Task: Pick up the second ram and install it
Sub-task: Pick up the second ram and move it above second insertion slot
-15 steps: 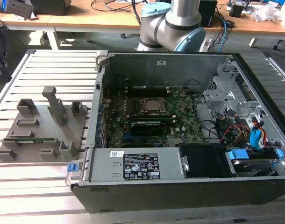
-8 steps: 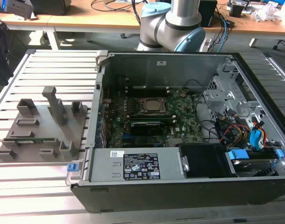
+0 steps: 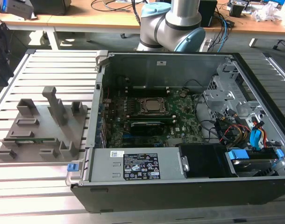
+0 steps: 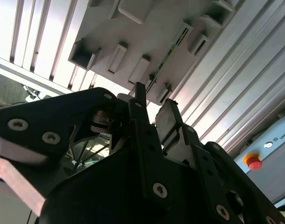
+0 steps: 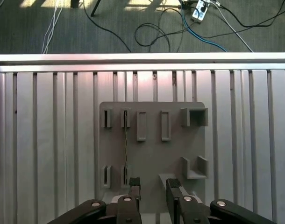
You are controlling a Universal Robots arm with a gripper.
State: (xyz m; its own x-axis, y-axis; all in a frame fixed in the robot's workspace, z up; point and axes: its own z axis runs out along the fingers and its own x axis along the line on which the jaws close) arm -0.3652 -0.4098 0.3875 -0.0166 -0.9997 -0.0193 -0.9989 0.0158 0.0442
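On the slatted table (image 5: pixel 49 140) the second ram (image 5: pixel 125 149) stands near the spread end effector (image 5: pixel 153 184)

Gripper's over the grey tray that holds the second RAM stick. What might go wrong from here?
1. In the first wrist view, the open gripper sits beside the thin green RAM stick, not astride it. Lowered as it stands, it could land on the stick's top edge.
2. The grey slotted plastic tray has raised slot walls close to the stick, and these might catch the gripper or skew the grasp.
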